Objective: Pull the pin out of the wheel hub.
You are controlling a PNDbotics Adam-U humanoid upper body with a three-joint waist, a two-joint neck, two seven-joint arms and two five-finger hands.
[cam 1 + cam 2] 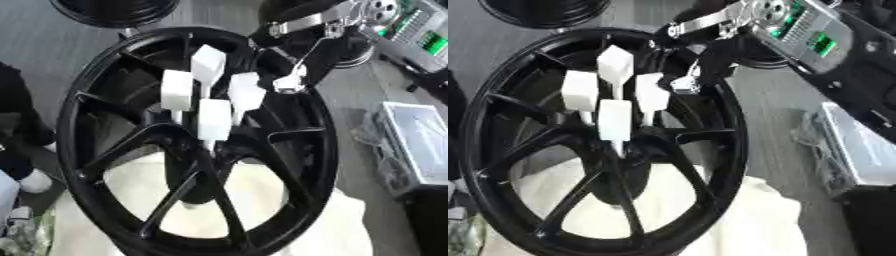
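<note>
A black spoked wheel hub (319, 150) lies on a white cloth (324, 225). Several pins with white block heads stand upright around its centre: one at the back (208, 65), one on the left (177, 90), one in front (214, 119) and one on the right (246, 95). My right arm comes in from the upper right. Its dark hand (282, 55) hangs over the hub's far right rim. One finger (290, 83) stretches down, its pale tip just right of the right pin's head. The hand holds nothing I can see. My left hand does not show.
A second black wheel (114, 10) lies at the back left. A clear grey box (420, 145) with crumpled plastic beside it stands on the right. Something dark with a white end (26, 175) sits at the left edge.
</note>
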